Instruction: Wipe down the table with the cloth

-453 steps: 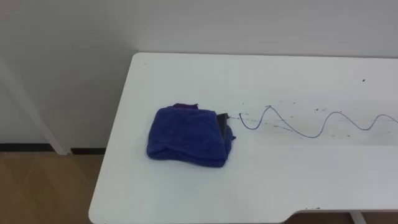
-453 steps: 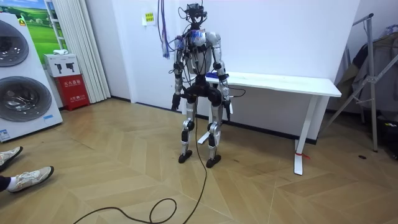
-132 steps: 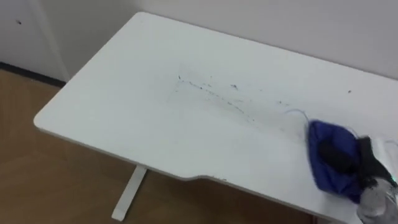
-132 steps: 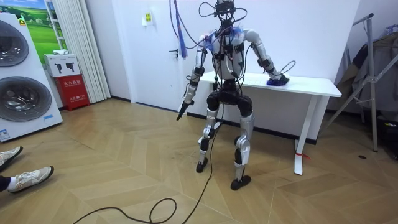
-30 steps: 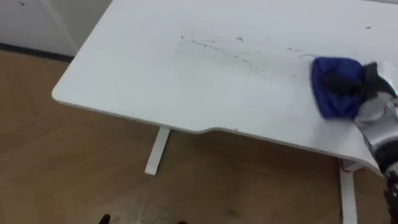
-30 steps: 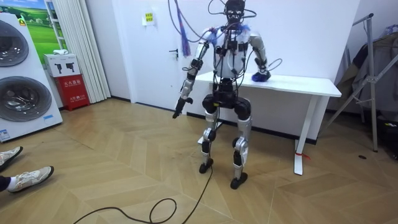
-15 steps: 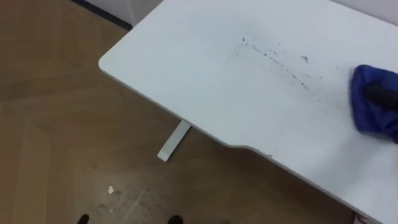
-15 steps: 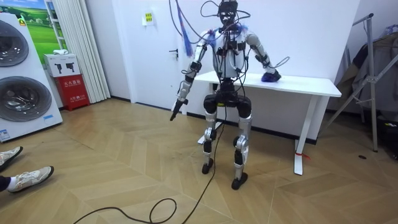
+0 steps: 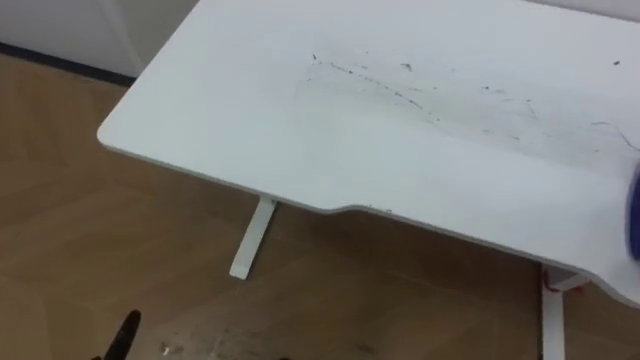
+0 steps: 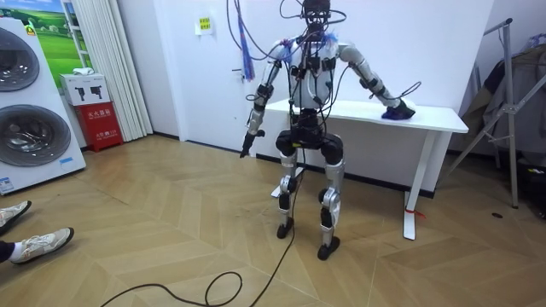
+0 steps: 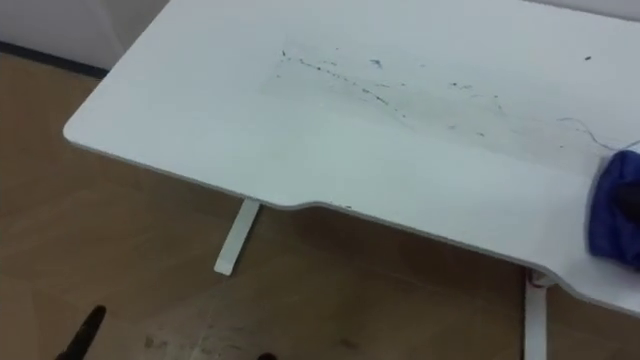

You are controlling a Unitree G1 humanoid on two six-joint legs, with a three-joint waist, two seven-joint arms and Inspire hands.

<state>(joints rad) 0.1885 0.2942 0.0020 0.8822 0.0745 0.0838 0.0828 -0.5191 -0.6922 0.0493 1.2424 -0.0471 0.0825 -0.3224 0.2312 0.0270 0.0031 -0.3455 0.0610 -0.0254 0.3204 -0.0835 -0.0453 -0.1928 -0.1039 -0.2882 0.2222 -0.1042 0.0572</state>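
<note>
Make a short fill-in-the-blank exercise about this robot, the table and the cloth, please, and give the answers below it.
1. The cloth is ___ in colour.
2. The table has a ___ top with dark marks on it.
3. The hand on the cloth is the robot's ___ one.
4. The left hand hangs above the ___.
Missing words: blue; white; right; floor.
</note>
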